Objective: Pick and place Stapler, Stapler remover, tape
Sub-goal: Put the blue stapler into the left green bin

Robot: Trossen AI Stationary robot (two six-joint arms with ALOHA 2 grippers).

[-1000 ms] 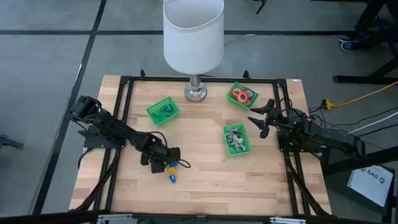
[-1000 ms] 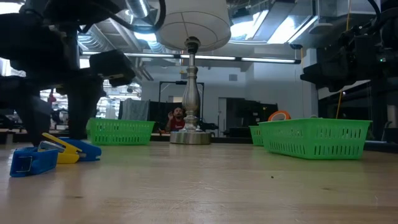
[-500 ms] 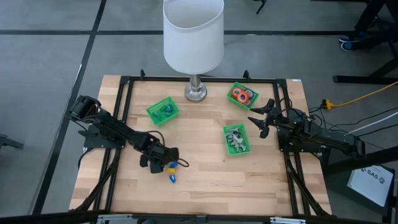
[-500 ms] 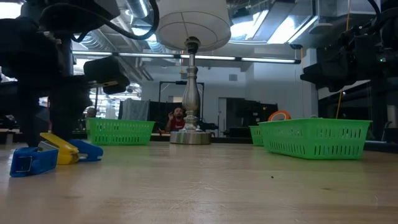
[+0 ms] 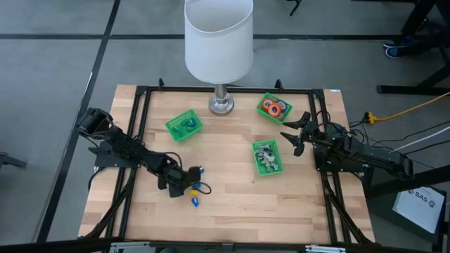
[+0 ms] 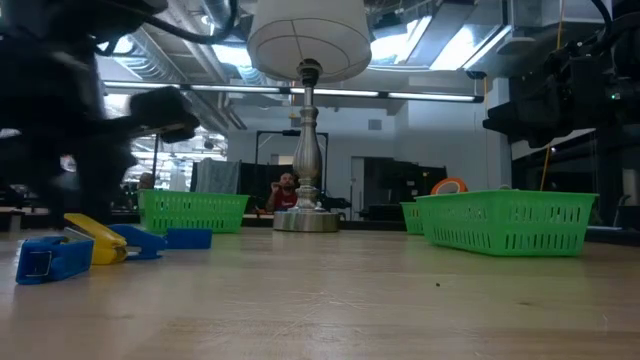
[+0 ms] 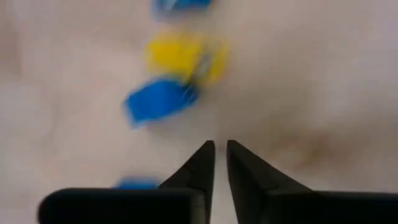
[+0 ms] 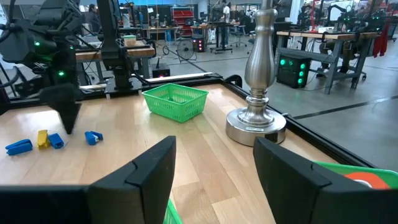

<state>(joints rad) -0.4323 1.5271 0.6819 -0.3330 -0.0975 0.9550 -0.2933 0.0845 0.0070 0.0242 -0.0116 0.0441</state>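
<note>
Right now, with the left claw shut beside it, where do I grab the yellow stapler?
Probably mid-body, across its long sides, from straight above. The yellow stapler lies flat and low on the table, so a top approach suits. A blue stapler crowds one end; stay off it. The left claw is shut: open it first.

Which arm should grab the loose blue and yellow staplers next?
Left. Its gripper, fingers nearly shut and empty, hangs right beside the staplers. The right gripper waits open by the far bins.
</note>
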